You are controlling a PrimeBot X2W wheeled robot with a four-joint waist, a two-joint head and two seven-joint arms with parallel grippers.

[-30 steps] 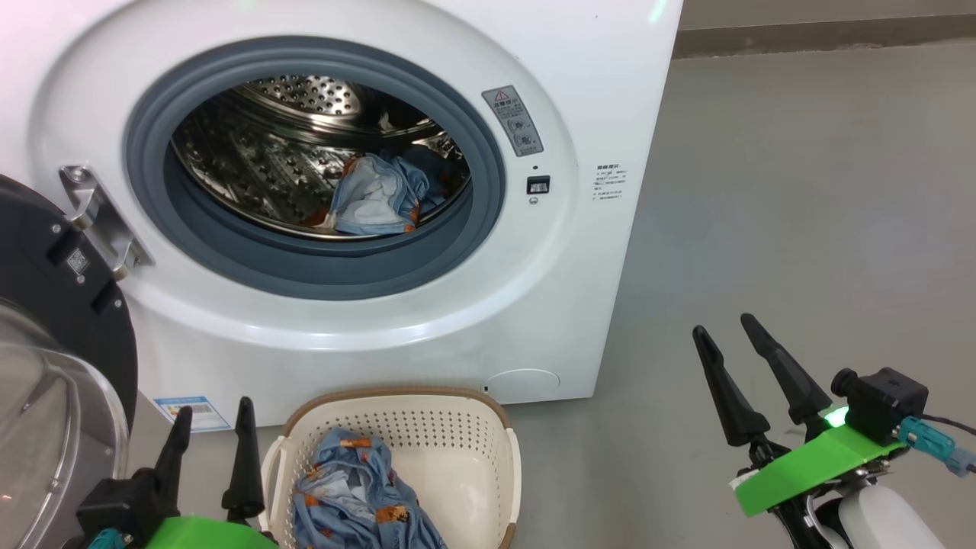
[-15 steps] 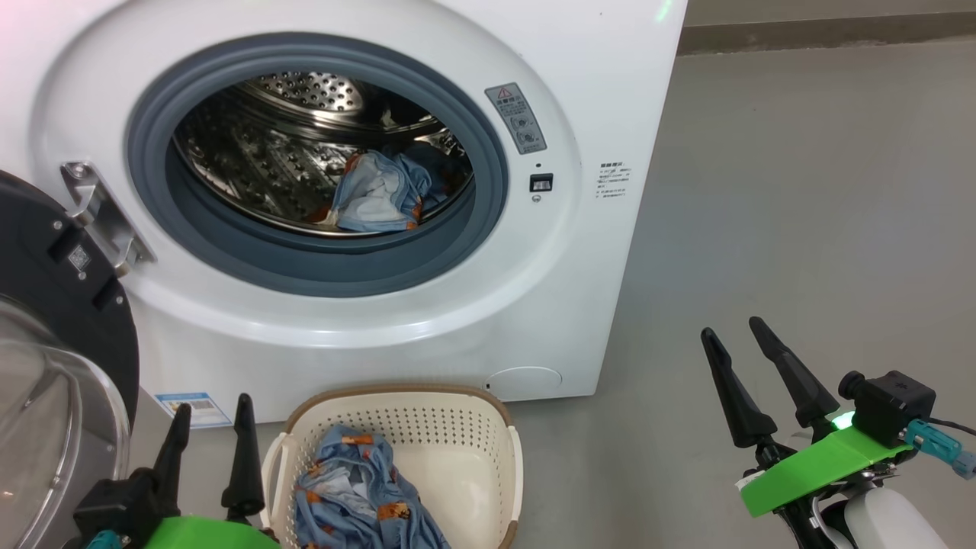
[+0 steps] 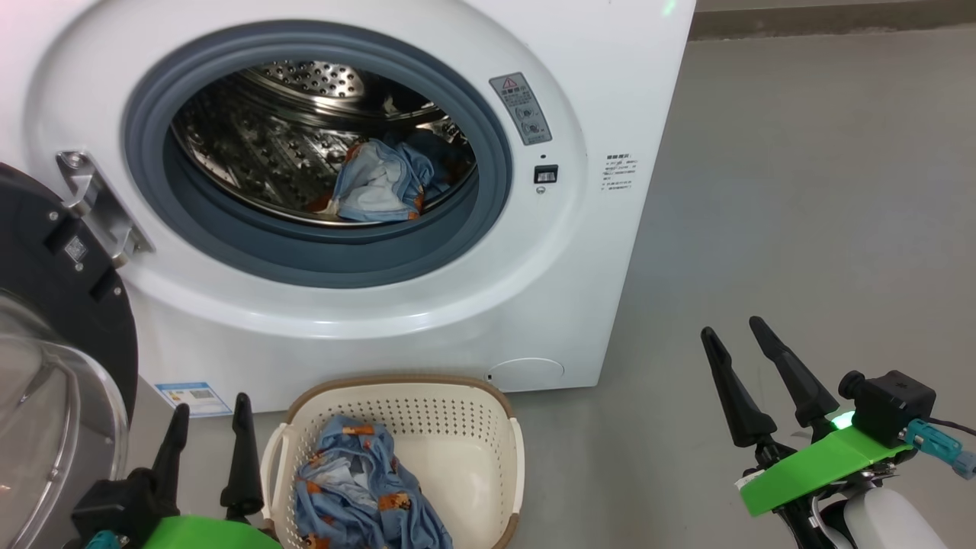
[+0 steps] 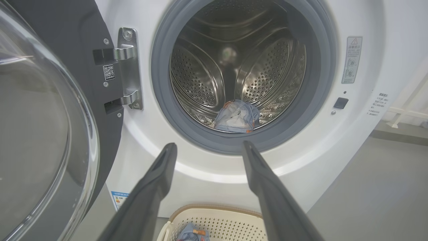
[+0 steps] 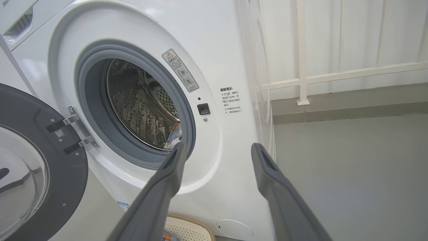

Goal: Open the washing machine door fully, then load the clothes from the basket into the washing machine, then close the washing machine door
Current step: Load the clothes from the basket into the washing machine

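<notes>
Far left of the washing machine [image 3: 595, 114], the washing machine door [image 3: 76, 305] hangs wide open: a shiny black ring around a bulging clear glass bowl, cut off by the picture's edge. A metal hinge [image 3: 95, 206] joins them. Right of the door's lower part, the left gripper [image 3: 213, 404] spreads its two dark fingers, holding nothing. In the machine's round hole, a grey rubber ring [image 3: 320, 255] goes around the steel drum [image 3: 252, 145], dotted with little holes. A soft blue bundle [image 3: 381, 183] lies at the drum's bottom. Just in front of the machine sits the basket [image 3: 465, 442], cream plastic with holes and a brown rim, its near end cut off. The clothes [image 3: 366, 496] lie crumpled inside it. Right of the machine, the right gripper [image 3: 731, 326] has its fingers apart, empty. The sticker [image 3: 521, 108] has words too small to read. The left wrist view sees the drum's back wall; the right wrist view shows a white rail [image 5: 302, 50] beside the machine.
</notes>
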